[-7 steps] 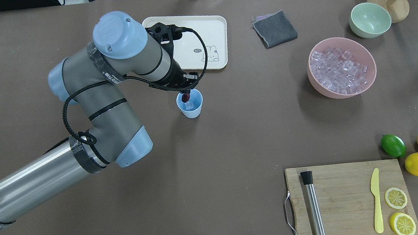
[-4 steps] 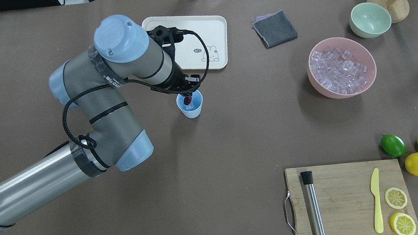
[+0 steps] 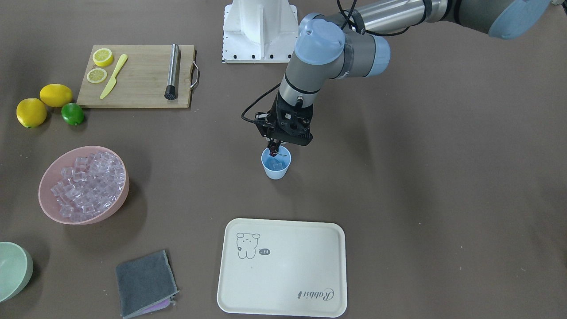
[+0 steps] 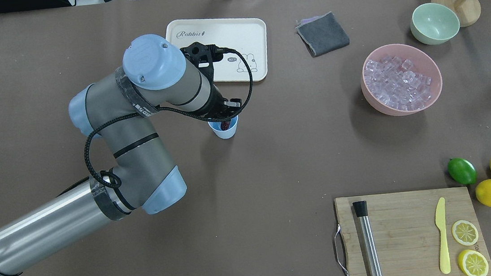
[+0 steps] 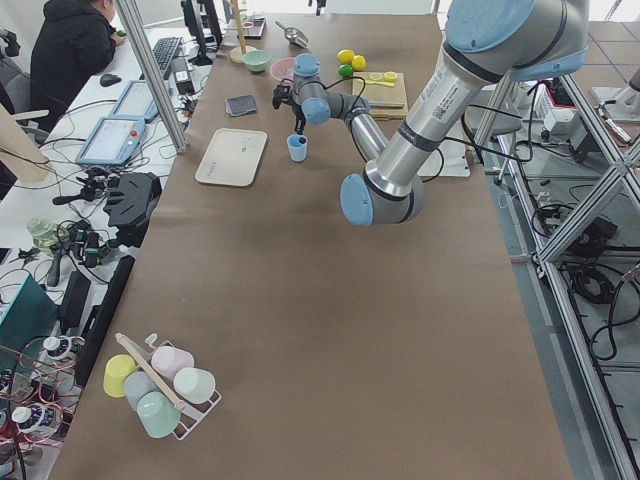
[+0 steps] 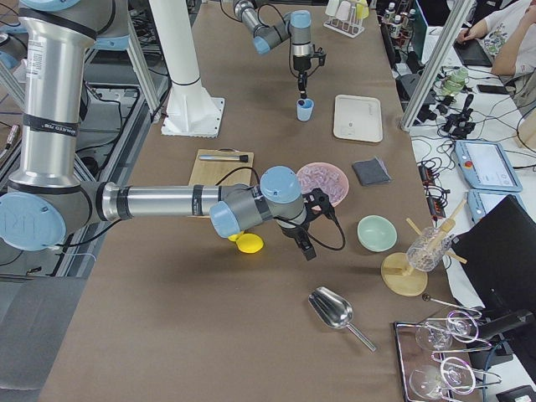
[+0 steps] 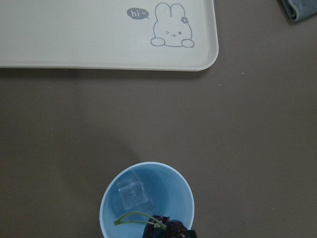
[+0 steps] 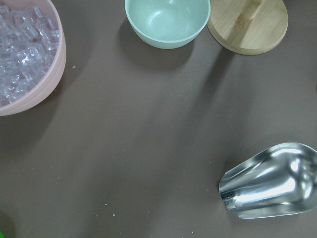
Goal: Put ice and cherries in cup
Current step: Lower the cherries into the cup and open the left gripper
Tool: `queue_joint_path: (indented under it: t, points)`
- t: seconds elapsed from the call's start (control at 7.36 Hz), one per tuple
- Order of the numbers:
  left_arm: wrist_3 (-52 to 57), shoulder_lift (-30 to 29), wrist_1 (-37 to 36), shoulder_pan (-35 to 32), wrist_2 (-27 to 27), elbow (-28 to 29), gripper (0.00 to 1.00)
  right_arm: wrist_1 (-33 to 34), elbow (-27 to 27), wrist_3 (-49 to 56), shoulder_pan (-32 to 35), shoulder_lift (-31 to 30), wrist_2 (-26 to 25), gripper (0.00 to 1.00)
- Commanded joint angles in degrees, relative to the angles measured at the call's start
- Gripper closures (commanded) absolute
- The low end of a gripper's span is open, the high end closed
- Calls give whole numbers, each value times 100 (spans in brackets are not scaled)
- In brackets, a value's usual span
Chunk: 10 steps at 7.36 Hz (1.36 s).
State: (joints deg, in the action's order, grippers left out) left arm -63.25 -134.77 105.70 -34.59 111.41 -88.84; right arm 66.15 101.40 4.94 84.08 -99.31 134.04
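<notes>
The light-blue cup (image 4: 225,132) stands mid-table in front of the cream tray (image 4: 244,27). One clear ice cube (image 7: 132,193) lies inside it. My left gripper (image 3: 273,147) hangs straight down over the cup (image 3: 276,167), shut on the dark red cherries (image 3: 275,153), which sit at the cup's mouth. In the left wrist view the cherries (image 7: 167,229) and their green stem show just inside the rim. More ice (image 4: 398,82) fills the pink bowl (image 4: 386,111) at the right. My right gripper (image 6: 306,249) shows only in the exterior right view, near the pink bowl; I cannot tell its state.
A grey cloth (image 4: 322,33) and a pale green bowl (image 4: 435,23) lie at the back right. A cutting board (image 4: 407,230) with a muddler, knife and lemon slices is front right, beside a lime (image 4: 461,171) and two lemons. A metal scoop (image 8: 270,181) lies at the right.
My left arm has shifted right and toward the near edge. The gripper has stayed at about the same height, keeping the cherries at the cup's mouth.
</notes>
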Motion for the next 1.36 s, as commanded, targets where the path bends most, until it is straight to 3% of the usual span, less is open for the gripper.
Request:
queue_joint_path:
  t: [0.0,0.14,0.27,0.41,0.54,0.95,1.22]
  points:
    - [49,3,-6,5,-14,-28,100,-5,-6,7,3,-35,-1,1]
    - [67,3,12,-30,-14,-28,61,-31,-6,7,3,-62,-1,1]
    - [85,3,21,-47,-14,-2,50,-32,-6,7,3,-80,-1,1]
    - [94,3,30,-48,-14,7,22,-32,-6,16,3,-80,-1,1]
    - [189,3,21,-56,-14,-1,3,-40,-32,16,3,-80,-1,1]
    - [243,177,-32,-485,56,-54,2,-49,-33,7,3,-71,25,1]
    - [619,703,-41,-1195,660,-106,2,-6,-24,7,-6,-27,61,1]
